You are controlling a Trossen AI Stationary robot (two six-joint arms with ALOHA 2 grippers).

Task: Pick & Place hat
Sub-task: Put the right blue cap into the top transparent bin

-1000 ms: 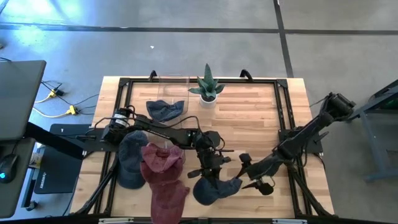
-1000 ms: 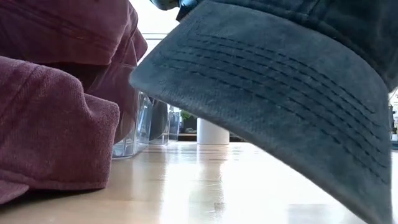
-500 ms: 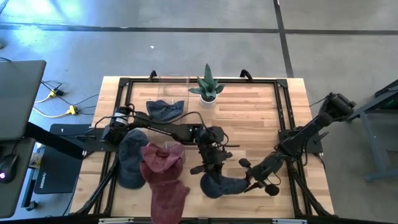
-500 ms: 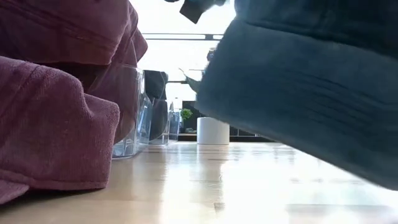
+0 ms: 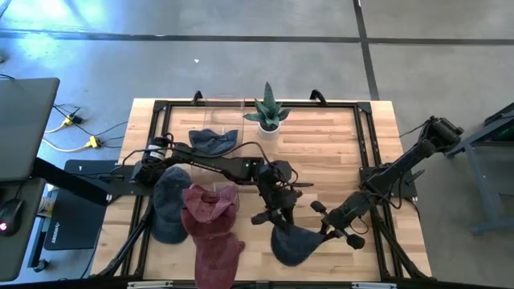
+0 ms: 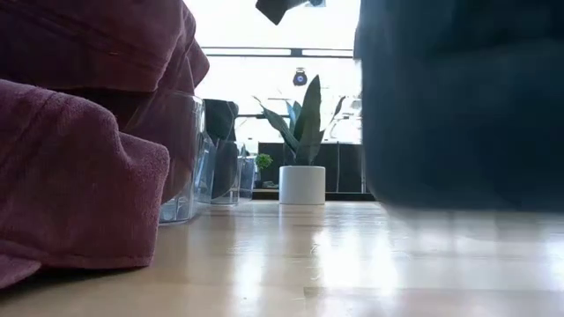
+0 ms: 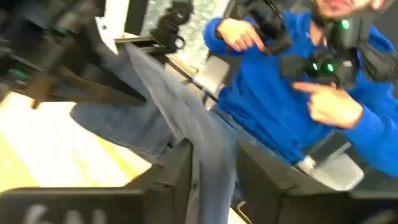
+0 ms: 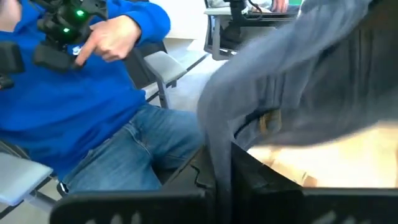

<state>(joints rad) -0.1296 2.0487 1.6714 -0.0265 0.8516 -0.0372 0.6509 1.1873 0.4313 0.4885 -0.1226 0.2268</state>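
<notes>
No readable text (labels, brands, numbers) anywhere.

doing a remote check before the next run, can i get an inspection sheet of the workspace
surface: wooden table, black frame along its edges
job's things: dark blue hat at front edge; maroon hats and blue hat at front left; another hat by clear container
clutter: potted plant at the back
grippers: left gripper beside the dark blue hat; right gripper shut on its edge
cables: yellow cables on floor
surroundings: seated person in blue, laptop
</notes>
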